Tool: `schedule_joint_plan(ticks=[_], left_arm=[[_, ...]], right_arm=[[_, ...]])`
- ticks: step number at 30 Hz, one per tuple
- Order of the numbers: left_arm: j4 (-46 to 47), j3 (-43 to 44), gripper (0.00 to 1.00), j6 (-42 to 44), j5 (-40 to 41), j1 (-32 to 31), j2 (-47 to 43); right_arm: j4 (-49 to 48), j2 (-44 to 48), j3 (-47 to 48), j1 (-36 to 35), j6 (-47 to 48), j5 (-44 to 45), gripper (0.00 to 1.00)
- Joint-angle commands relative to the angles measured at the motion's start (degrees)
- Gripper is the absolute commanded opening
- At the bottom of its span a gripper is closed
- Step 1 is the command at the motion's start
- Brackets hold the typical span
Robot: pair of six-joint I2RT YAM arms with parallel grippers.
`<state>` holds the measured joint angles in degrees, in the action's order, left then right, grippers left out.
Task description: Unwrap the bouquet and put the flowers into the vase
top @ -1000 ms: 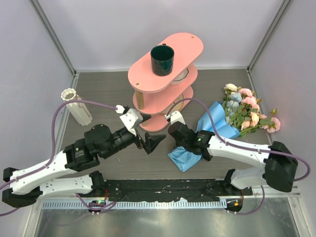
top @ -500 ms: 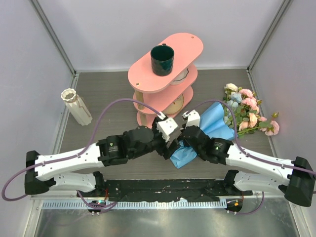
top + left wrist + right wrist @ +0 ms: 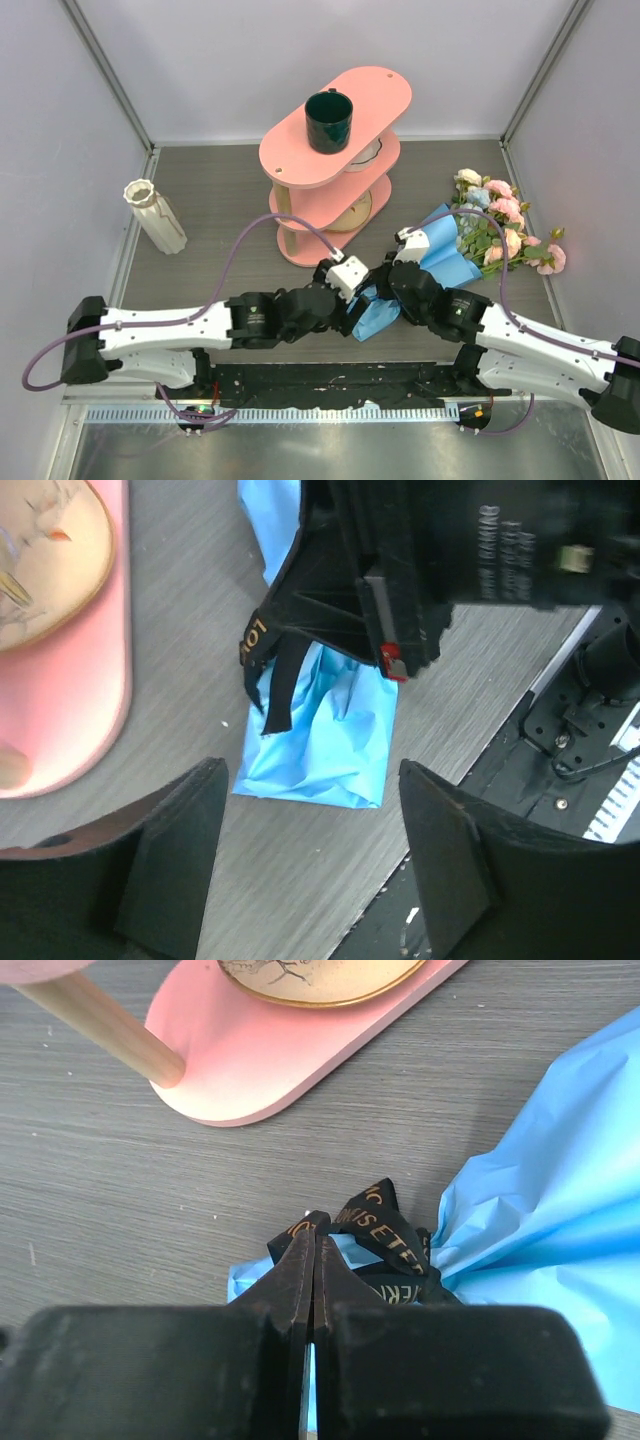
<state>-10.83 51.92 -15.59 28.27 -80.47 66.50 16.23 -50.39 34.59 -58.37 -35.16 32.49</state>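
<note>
Pinching black ribbon [image 3: 385, 1230] in closed right gripper [image 3: 314, 1225]. Closing left gripper [image 3: 312, 780], still wide open, at 9 o'clock of blue paper [image 3: 320, 730] tail. Showing bouquet [image 3: 448, 258] flat at 4 o'clock of pink stand [image 3: 330, 130]; vase [image 3: 155, 215] upright, far at 9 o'clock.

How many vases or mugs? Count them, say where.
2: the cream vase stands far left; the green mug sits atop the pink shelf. Lower tiers may hide more.
</note>
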Motion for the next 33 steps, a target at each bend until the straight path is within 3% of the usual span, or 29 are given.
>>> schedule_joint_plan(ticks=[1, 6, 10, 15, 28, 31, 33], left_arm=[[-3.57, 5.99, 0.67, -10.14, -7.93, 6.35, 6.61], [-2.00, 7.49, 0.65, -10.77, -14.54, 11.55, 10.39], [-7.01, 12.50, 0.56, -10.69, -18.24, 12.87, 15.67], [1.59, 6.54, 0.54, -12.79, -25.80, 15.16, 14.19], [0.29, 10.12, 0.51, -9.72, -25.47, 15.52, 20.86], [-0.94, 11.62, 0.44, -8.49, -23.62, 15.52, 22.27], [-1.56, 12.85, 0.35, -8.05, -23.35, 15.52, 22.97]], right_arm=[[-1.90, 2.83, 1.01, 0.10, -4.21, 1.09, 0.03], [-0.85, 4.77, 0.39, 0.10, -5.62, 1.43, 0.03], [-0.14, 6.00, 0.48, 0.10, -5.89, 1.87, 0.03], [0.29, 5.57, 0.74, 0.10, -5.71, 2.40, 0.03], [-0.67, 4.51, 0.66, 0.10, -5.36, 0.82, 0.04], [-0.93, 4.51, 0.83, 0.10, -5.19, 0.29, 0.04], [-0.94, 4.34, 0.92, 0.19, -5.01, 0.21, 0.04]])
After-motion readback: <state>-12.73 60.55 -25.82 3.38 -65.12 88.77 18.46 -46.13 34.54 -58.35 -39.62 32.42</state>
